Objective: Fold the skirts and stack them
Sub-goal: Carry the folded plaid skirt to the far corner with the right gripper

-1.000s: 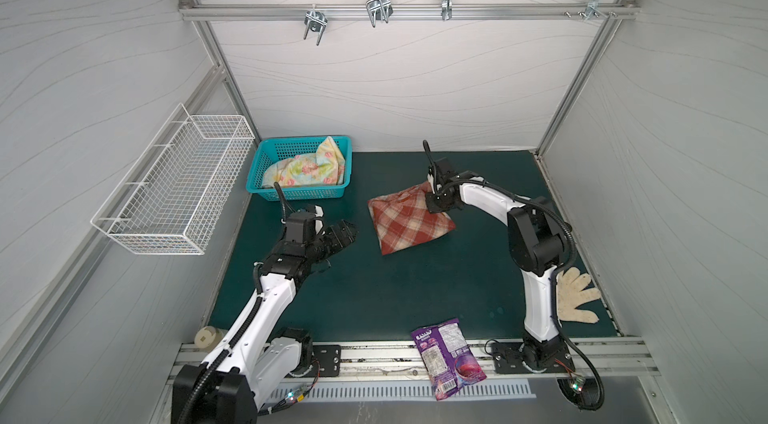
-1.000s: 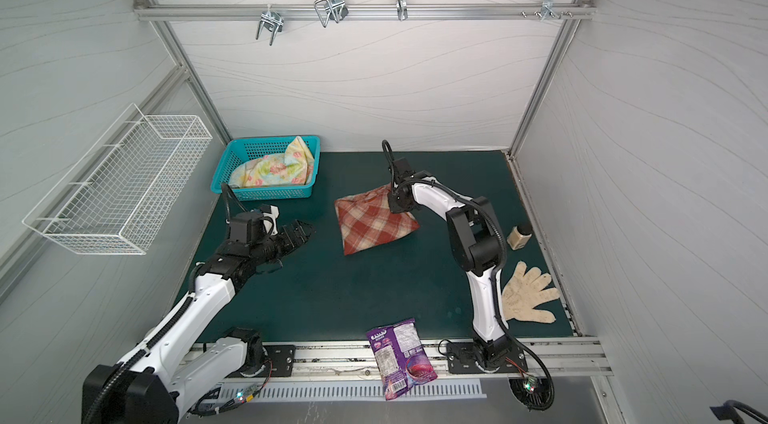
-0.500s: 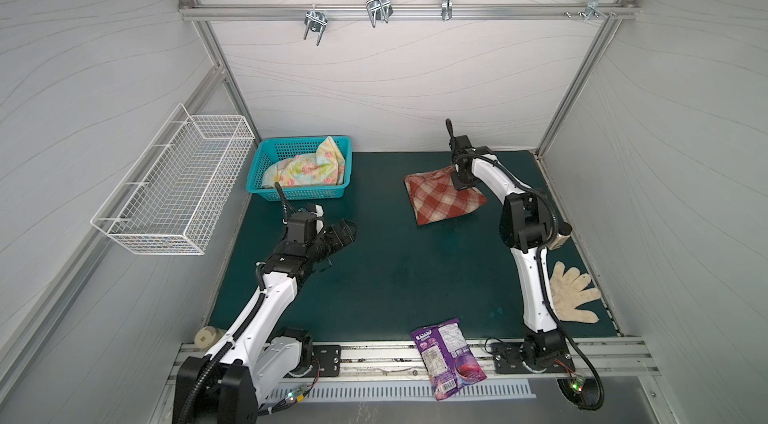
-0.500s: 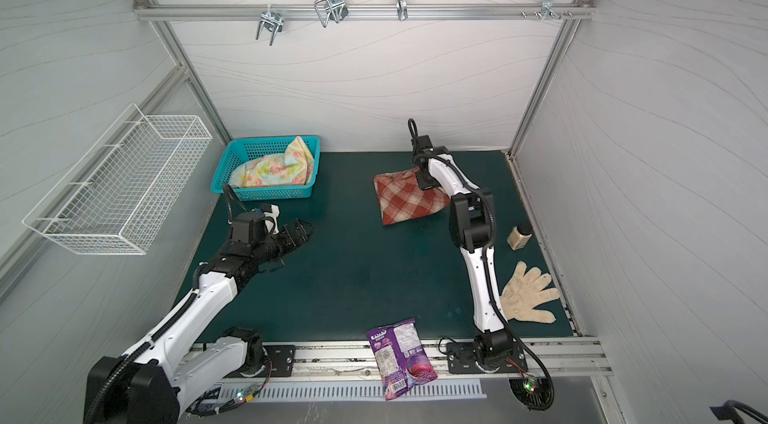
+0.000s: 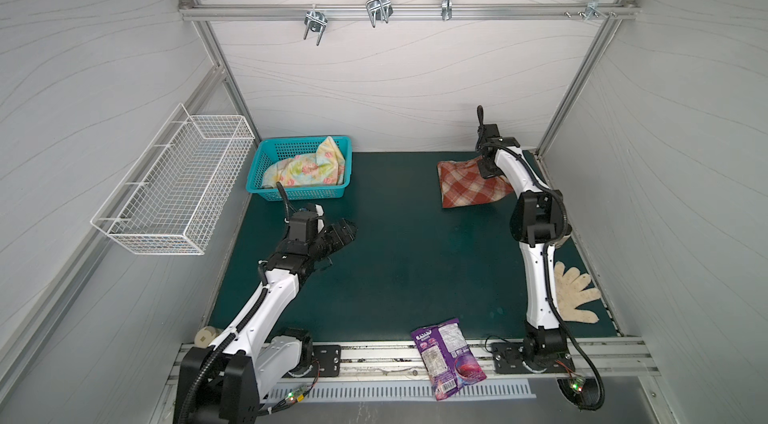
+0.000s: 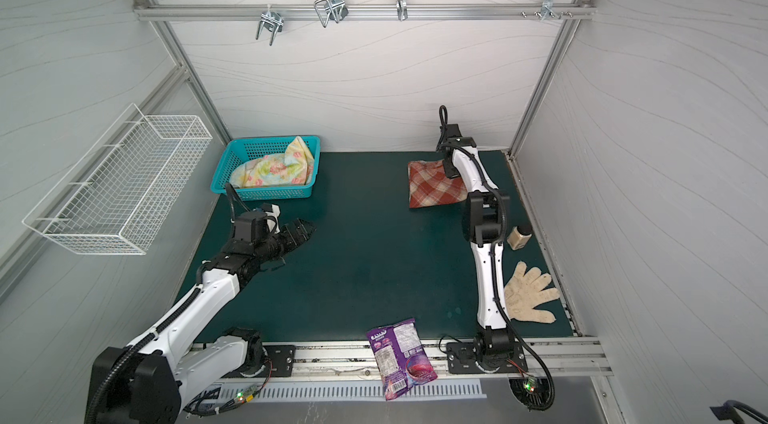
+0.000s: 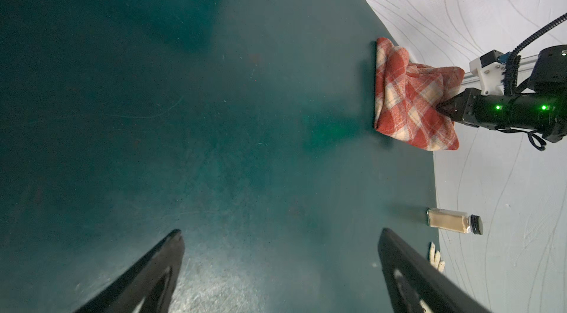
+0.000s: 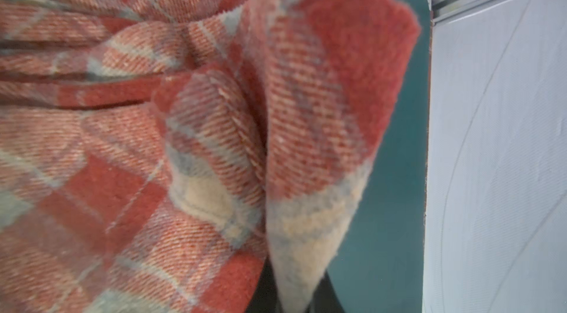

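The plaid skirt [image 5: 465,185] [image 6: 432,189] is seen at the far right corner of the mat [image 5: 415,255], close to the back wall. One edge of it is pinched between the closed jaws of the right gripper [image 5: 484,168] and is raised off the mat. The rest is bunched in folds on the mat surface, as is shown in the left wrist view. In the right wrist view a fold of the cloth is seen gathered just ahead of the dark fingertips [image 8: 322,296], and most of that view is filled by plaid.

The floral skirt [image 5: 307,170] is heaped, unfolded, in the basket [image 5: 299,193], which is set at the far left corner of the mat. One point of the cloth is propped against the basket's right wall.

The left gripper [image 5: 347,230] [image 7: 280,231] is held above the left half of the mat, well apart from both skirts. Its jaws are spread wide and nothing is held between them.

A glove [image 5: 575,297] is laid flat at the near right corner of the mat. A jar [image 6: 519,237] is placed by the mat's right edge, between the glove and the plaid skirt. A snack bag [image 5: 446,351] is laid across the mat's front edge.
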You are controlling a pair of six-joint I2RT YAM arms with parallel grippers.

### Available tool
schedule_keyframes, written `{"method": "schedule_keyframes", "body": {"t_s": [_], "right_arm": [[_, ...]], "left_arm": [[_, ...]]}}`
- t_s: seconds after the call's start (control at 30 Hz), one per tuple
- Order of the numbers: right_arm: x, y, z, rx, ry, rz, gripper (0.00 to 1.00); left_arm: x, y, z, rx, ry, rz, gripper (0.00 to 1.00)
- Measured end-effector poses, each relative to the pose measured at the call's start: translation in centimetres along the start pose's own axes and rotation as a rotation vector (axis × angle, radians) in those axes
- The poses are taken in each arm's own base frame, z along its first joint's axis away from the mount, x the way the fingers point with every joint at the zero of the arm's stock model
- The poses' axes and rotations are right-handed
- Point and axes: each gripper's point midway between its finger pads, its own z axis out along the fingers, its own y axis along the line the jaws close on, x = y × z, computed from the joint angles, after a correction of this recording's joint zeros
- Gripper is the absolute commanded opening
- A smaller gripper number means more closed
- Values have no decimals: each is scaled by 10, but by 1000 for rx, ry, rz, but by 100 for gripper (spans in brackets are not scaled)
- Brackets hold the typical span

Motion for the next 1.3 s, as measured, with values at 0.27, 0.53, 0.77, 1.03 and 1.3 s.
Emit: {"method": "schedule_keyframes", "body": {"t_s": [0.27,0.53,0.77,1.03,1.3], "right_arm": [[15,-32,23,43,40,11,5],[25,-65,35,24,54,144,31],[6,-69,0,-81,-27,260,71],[-22,-55,-102,-265,-207,341,99],[-15,28,-180,-509,-282,292,99]], "left_arm": [[10,10,16,-59,35,18,99],[24,7,29,-83,70,60,99],[5,-14,24,-73,40,77,99],[-42,-45,4,-99,-49,99,99],[-104,-61,7,-239,-135,109,99]]}}
